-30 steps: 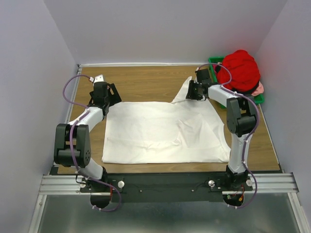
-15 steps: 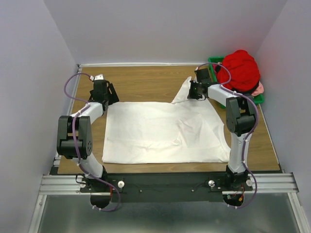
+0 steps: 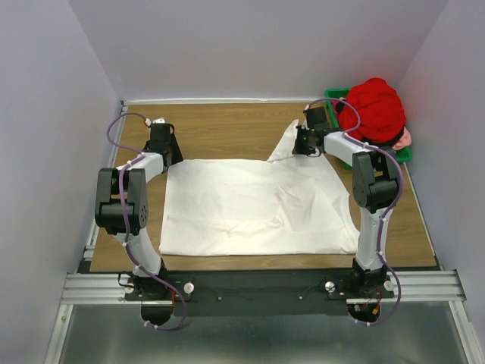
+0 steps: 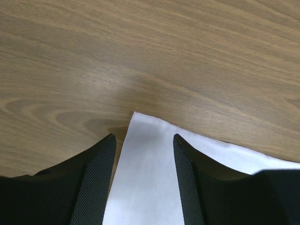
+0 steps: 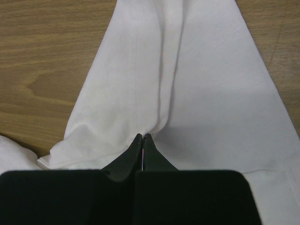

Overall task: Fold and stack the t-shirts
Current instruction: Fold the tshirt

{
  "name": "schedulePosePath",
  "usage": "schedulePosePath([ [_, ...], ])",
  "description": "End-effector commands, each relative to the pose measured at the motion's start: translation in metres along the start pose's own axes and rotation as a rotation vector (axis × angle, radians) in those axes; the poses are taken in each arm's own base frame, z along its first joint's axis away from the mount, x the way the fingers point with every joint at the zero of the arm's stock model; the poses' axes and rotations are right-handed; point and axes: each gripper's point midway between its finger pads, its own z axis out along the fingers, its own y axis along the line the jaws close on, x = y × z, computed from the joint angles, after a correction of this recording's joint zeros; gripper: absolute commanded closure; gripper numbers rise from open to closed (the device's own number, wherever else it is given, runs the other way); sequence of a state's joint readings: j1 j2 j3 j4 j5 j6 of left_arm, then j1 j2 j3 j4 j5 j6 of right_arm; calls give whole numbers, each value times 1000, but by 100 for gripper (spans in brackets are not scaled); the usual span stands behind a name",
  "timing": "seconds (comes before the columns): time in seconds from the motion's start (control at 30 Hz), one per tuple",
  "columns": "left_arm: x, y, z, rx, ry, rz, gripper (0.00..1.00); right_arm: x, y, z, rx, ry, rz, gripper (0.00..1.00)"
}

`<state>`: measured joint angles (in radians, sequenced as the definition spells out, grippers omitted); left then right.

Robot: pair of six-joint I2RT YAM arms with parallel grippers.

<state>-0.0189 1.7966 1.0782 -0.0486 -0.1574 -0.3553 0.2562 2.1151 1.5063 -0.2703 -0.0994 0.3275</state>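
Observation:
A white t-shirt (image 3: 258,205) lies spread flat on the wooden table, with one sleeve reaching toward the back right. My left gripper (image 3: 167,154) is open at the shirt's far left corner. In the left wrist view that corner (image 4: 145,159) lies between the two fingers of the left gripper (image 4: 143,138), low over the wood. My right gripper (image 3: 301,145) is shut on a fold of the sleeve (image 5: 187,70), and the right wrist view shows the cloth puckered at the tips of the right gripper (image 5: 142,136). A red t-shirt (image 3: 373,108) is heaped at the back right, with pink cloth (image 3: 405,139) under it.
A green plastic bin (image 3: 332,96) holds the red heap at the back right corner, close behind my right arm. Grey walls enclose the table on three sides. Bare wood (image 3: 227,129) shows behind the white shirt.
My left arm has moved its elbow slightly inward and turned, bringing the gripper down onto the shirt's far left corner. The right arm and the shirt have not visibly moved.

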Motion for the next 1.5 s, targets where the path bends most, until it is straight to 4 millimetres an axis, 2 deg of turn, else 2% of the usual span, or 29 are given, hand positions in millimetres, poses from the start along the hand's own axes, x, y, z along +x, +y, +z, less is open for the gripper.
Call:
schedulePosePath([
  [0.0,0,8,8,-37,23,20,41,-7,8,-7,-34,-16,-17,98],
  [0.13,10,11,18,-54,64,35,42,-6,10,-7,-39,-14,-17,98],
  [0.27,10,12,21,-63,66,36,42,-6,11,-8,-47,-13,-16,98],
  [0.53,16,12,30,-68,94,50,52,-8,12,-13,-50,-20,-18,98],
  [0.7,10,12,30,-71,76,50,53,-14,15,-21,-53,-40,-25,99],
  [0.73,9,11,30,-67,74,51,59,-16,16,-24,-55,-47,-26,99],
  [0.87,13,10,35,-58,88,59,60,-20,17,-32,-62,-60,-28,99],
  [1.03,15,9,36,-51,93,57,81,-22,19,-39,-65,-70,-28,99],
  [1.1,15,7,36,-40,92,57,100,-23,22,-44,-74,-75,-25,100],
  [1.3,11,0,31,2,59,48,100,-31,34,-71,-118,-106,1,99],
  [1.33,1,-2,24,12,26,34,100,-29,34,-74,-117,-103,6,100],
  [1.37,6,0,20,12,24,28,100,-29,34,-78,-117,-106,12,100],
  [1.43,-14,-7,6,50,-66,0,100,-25,34,-88,-112,-106,14,100],
  [1.47,-5,-6,1,62,-66,-10,100,-23,31,-91,-100,-108,17,100],
])
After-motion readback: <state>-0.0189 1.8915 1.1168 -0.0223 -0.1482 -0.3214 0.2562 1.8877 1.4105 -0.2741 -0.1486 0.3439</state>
